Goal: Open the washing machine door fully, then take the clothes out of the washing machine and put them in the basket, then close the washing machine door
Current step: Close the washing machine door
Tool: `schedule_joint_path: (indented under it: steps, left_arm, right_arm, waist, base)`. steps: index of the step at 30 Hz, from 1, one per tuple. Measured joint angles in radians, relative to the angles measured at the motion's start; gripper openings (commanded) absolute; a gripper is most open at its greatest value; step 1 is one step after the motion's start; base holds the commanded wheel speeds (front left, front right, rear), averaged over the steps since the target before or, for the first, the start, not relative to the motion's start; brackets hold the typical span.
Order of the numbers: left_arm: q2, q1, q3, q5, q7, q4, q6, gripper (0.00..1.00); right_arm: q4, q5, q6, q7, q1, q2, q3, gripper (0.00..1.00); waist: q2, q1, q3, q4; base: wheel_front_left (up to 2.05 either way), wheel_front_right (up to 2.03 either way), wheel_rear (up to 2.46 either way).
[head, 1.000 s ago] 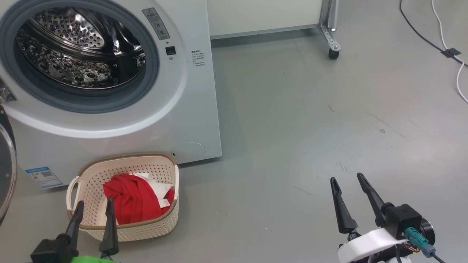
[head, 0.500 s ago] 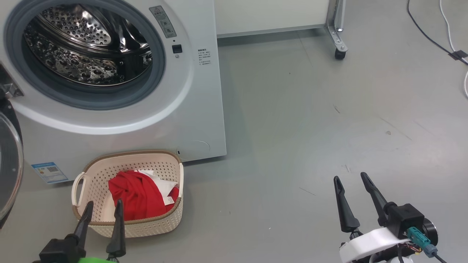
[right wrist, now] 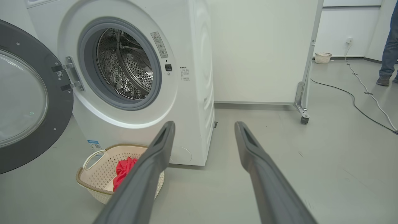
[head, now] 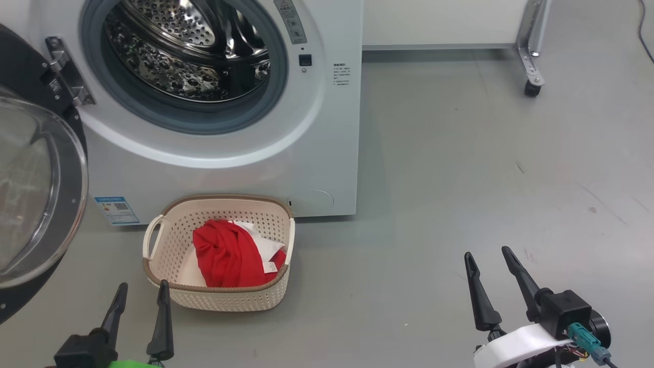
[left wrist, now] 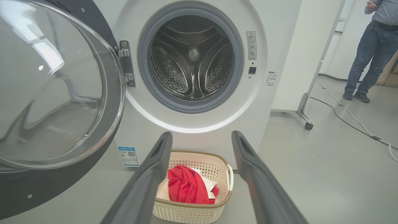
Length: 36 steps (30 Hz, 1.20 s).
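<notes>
Grey floor (head: pixel 460 153), smooth and lightly scuffed, runs under everything. The clothes (head: pixel 227 255) lie inside the basket (head: pixel 230 299), a bunched red bundle with a white cloth part and a small label showing on its right side. The basket stands on the floor just in front of the washing machine (head: pixel 327 153), near a blue sticker (head: pixel 116 210) low on the white front. Above it the drum (head: pixel 194 51) shows shiny perforated steel inside a grey gasket. The washing machine door (head: pixel 36 179) is swung wide on its hinge to the robot's left, its glass bowl bulging outward.

The left gripper (head: pixel 143 285) hovers near the basket's near-left corner, fingers spread and holding nothing. The right gripper (head: pixel 486 254) is well apart over bare floor, its jaws equally wide and empty.

Farther off stand a white panel on a castor (head: pixel 531 89), cables (left wrist: pixel 351 118) and a person's legs (left wrist: pixel 367 62) (in jeans).
</notes>
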Motion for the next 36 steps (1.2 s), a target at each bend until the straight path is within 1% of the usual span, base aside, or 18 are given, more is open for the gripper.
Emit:
schedule_joint_path:
  steps: [4,7,19,20,21,22,30,36]
  left_arm:
    - [0.000,0.000,0.011,0.003,0.000,0.000,0.000,1.00]
    - [0.001,0.000,0.018,0.005,0.000,0.001,0.000,1.00]
    - [0.016,-0.001,0.023,0.017,0.000,0.007,0.002,1.00]
    - [0.016,-0.001,0.023,0.017,0.000,0.007,0.002,1.00]
    - [0.020,-0.001,0.023,0.017,0.000,0.009,0.002,1.00]
    - [0.020,-0.001,0.023,0.017,0.000,0.009,0.002,1.00]
    - [0.028,-0.001,0.023,0.023,0.000,0.010,0.002,1.00]
    - [0.030,-0.001,0.029,0.022,0.000,0.008,0.007,1.00]
  right_arm:
    - [0.000,0.000,0.001,0.000,0.000,0.001,0.006,1.00]
    - [0.000,0.000,0.008,0.000,0.000,0.002,0.011,1.00]
    - [0.000,0.002,0.009,0.000,-0.001,0.007,0.021,1.00]
    - [0.000,0.002,0.009,0.000,-0.001,0.007,0.021,1.00]
    - [0.000,0.002,0.009,0.000,-0.001,0.008,0.022,1.00]
    - [0.000,0.002,0.009,0.000,-0.001,0.008,0.022,1.00]
    - [0.000,0.004,0.009,0.000,-0.001,0.014,0.030,1.00]
    - [0.000,0.010,0.009,0.000,-0.002,0.016,0.044,1.00]
  waist:
    - [0.0000,0.0000,0.002,0.050]
    - [0.0000,0.0000,0.003,0.090]
    - [0.0000,0.0000,0.000,0.255]
    - [0.0000,0.0000,0.000,0.255]
    - [0.0000,0.0000,-0.002,0.283]
    - [0.0000,0.0000,-0.002,0.283]
    - [0.0000,0.0000,-0.011,0.386]
    - [0.0000,0.0000,-0.015,0.450]
  base:
    - [0.00,0.00,0.00]
    - [0.00,0.00,0.00]
    - [0.00,0.00,0.00]
    - [0.00,0.00,0.00]
    - [0.00,0.00,0.00]
    - [0.00,0.00,0.00]
    - [0.00,0.00,0.00]
    - [0.00,0.00,0.00]
